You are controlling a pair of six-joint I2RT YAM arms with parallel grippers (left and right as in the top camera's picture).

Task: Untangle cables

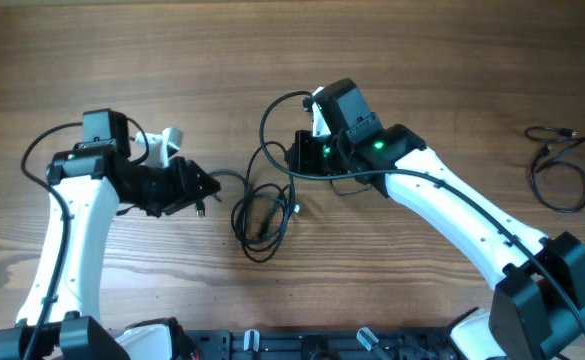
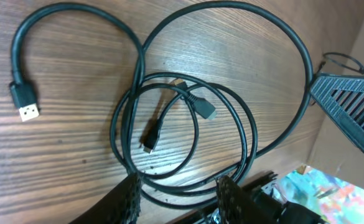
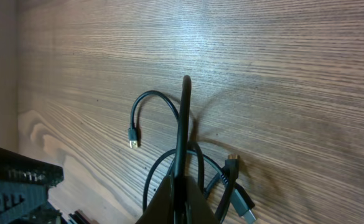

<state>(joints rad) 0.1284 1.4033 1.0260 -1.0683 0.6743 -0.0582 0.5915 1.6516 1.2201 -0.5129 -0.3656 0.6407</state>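
The black two-finger left gripper [image 1: 202,192] is held well above the brown wood-grain table [image 1: 422,60], at 9 o'clock of the work. Its jaws are spread. In the left wrist view their tips frame the nearest loops without touching them. A flat black plug with a pale metal end [image 2: 23,106] lies free on the wood at 10 o'clock of that view.

The knotted heap of thin black flexible cables [image 1: 262,215] sits at the table's middle, slightly toward 6 o'clock, with several loops laid over one another.

At 1 o'clock of the heap, the black right gripper [image 1: 298,152] has its jaws pressed together on one thin black strand [image 3: 183,130], which rises in a slack bend from the pile.

At the 3 o'clock edge, well apart, a single thin black cord [image 1: 552,150] lies alone, seemingly already sorted out.

The step in hand looks like drawing one strand out of the knot. The next move likely calls for the left jaws to pin or pinch a neighbouring loop while the right arm pulls away toward 3 o'clock, slowly so the heap is not dragged along.
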